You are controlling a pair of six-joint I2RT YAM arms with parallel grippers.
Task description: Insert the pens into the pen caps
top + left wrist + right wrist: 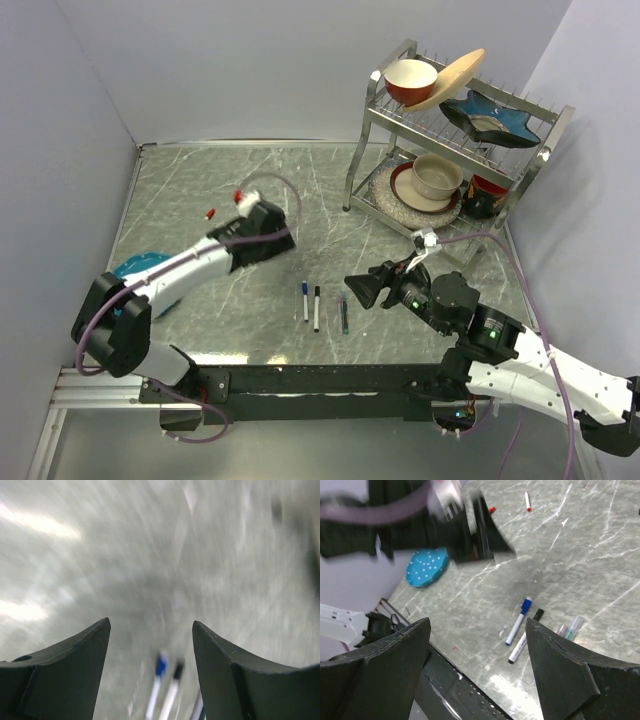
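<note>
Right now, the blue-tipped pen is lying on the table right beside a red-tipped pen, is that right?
Not quite. The blue-tipped pen does lie on the table, but the one right beside it is a black-tipped pen, not a red-tipped one. The right wrist view shows this clearly. The red-tipped pen lies apart, farther across the table.

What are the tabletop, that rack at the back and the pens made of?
The tabletop looks like grey stone or marble-print laminate: white veins, soft glare. The rack seems chromed metal wire: thin, shiny silver bars. The pens look like moulded plastic: mostly white barrels, coloured caps.
</note>
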